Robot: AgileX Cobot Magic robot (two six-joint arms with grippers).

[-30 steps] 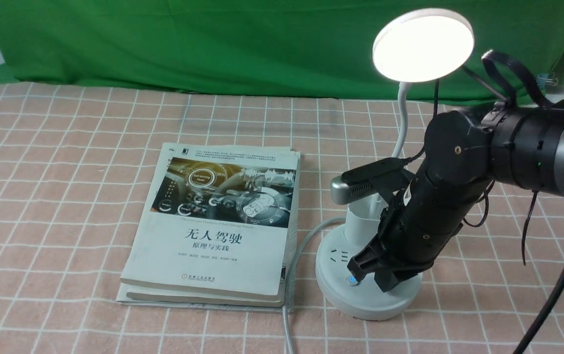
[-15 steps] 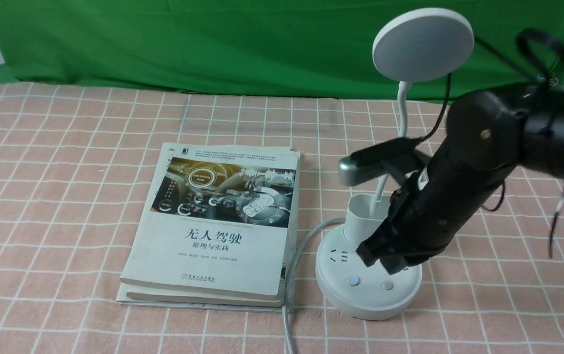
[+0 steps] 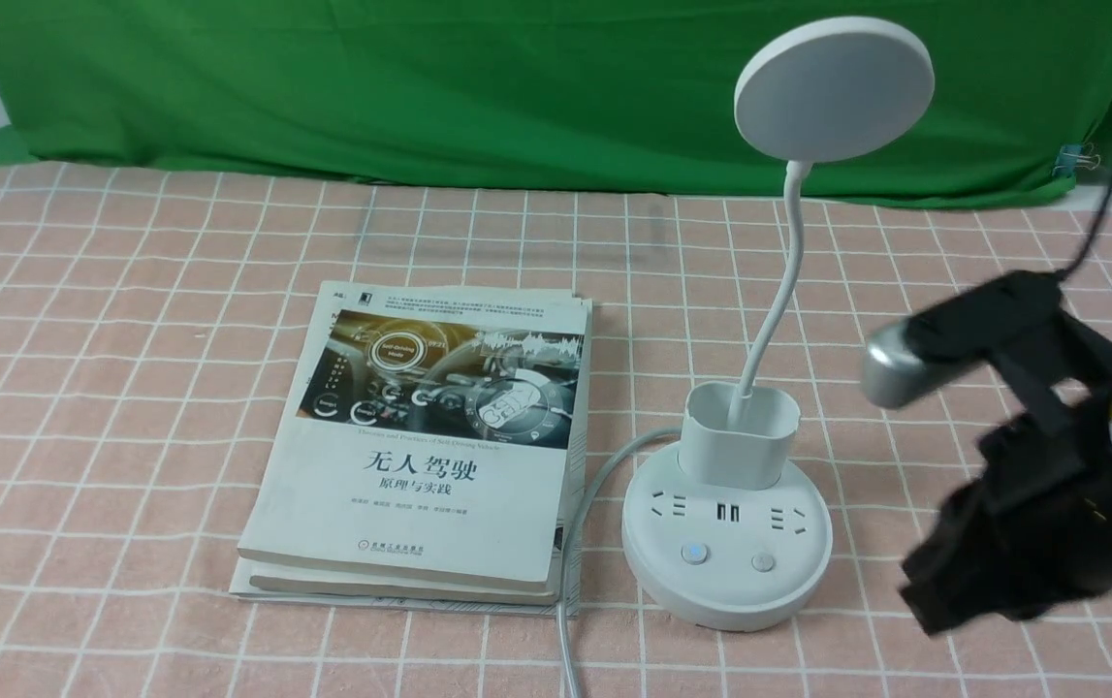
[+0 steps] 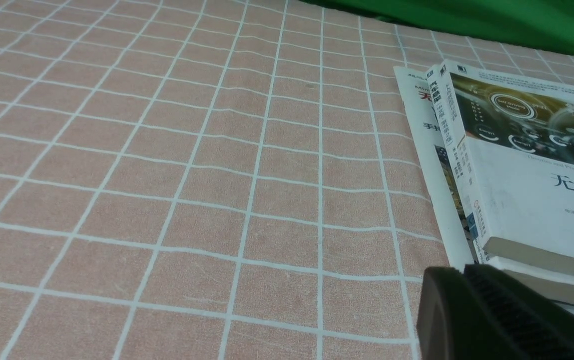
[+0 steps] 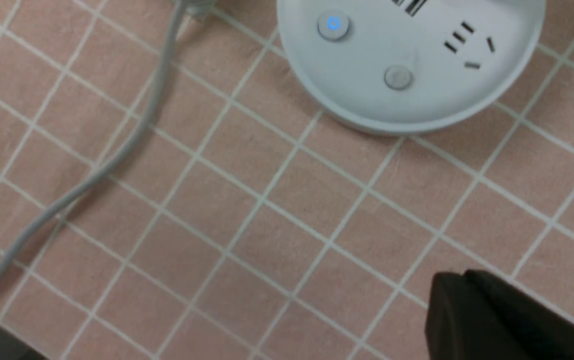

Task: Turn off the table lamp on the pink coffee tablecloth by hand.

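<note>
Right gripper (image 3: 934,601): raised over the pink coffee tablecloth (image 3: 129,388), off to the right of the table lamp (image 3: 740,436), not touching it; badly motion-blurred in front view, only a dark tip in wrist view, so cannot tell how far open; nothing seen held. Left gripper (image 4: 492,315): parked near the stacked books (image 3: 429,436), jaws shut.

Lamp upright on the cloth just right of the books; grey cable (image 3: 594,485) trailing from the base toward the near edge; disc head (image 3: 834,87) dark against the green backdrop (image 3: 420,87); blue-lit button (image 3: 694,554) and plain button (image 3: 762,561) on the near side of the base (image 3: 725,591).

Handling, as a judgement: hard smooth plastic, probably light, wide base steady; neck bendy, so no pushing there; no grasp needed, just a straight-down press on a button with the fingertip; a sideways shove likely to slide the base on the cloth.

Versus one second ago: head glowing then, unlit now; gripper tip then down on the plain button, half a second ago lifting above the base, now withdrawn clear to the right; base, books and cable unmoved; task looks done.
</note>
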